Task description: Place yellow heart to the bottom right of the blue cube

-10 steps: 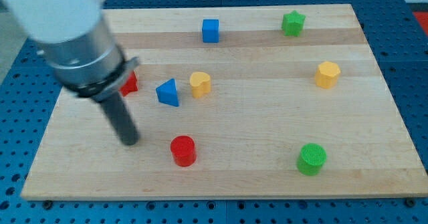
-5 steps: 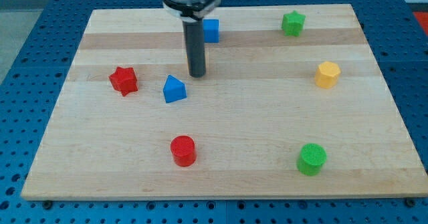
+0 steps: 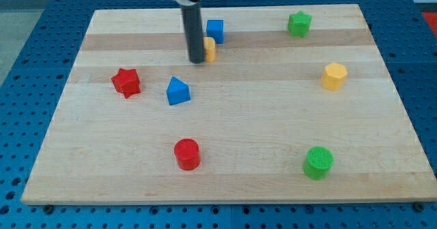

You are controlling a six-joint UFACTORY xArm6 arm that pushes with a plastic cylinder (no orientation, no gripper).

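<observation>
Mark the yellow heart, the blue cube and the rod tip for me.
yellow heart [image 3: 210, 48], camera view, its visible right part beside the rod.
blue cube [image 3: 216, 30], camera view, front face.
my tip [image 3: 196, 60], camera view, rod's very end.

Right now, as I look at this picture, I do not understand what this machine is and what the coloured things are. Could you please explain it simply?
You see one camera picture of a wooden board on a blue table. The dark rod coming down from the view's top is the end of a robot arm. It has no hand; it holds nothing and only pushes things with my tip.

Small coloured blocks lie on the board. My tip is right beside the yellow heart, on its left in the view, apparently touching it. The heart, partly hidden by the rod, sits just below the blue cube.

The others: a green star at top right, a yellow hexagon-like block at right, a green cylinder at bottom right, a red cylinder at bottom centre, a blue triangular block and a red star at left.
</observation>
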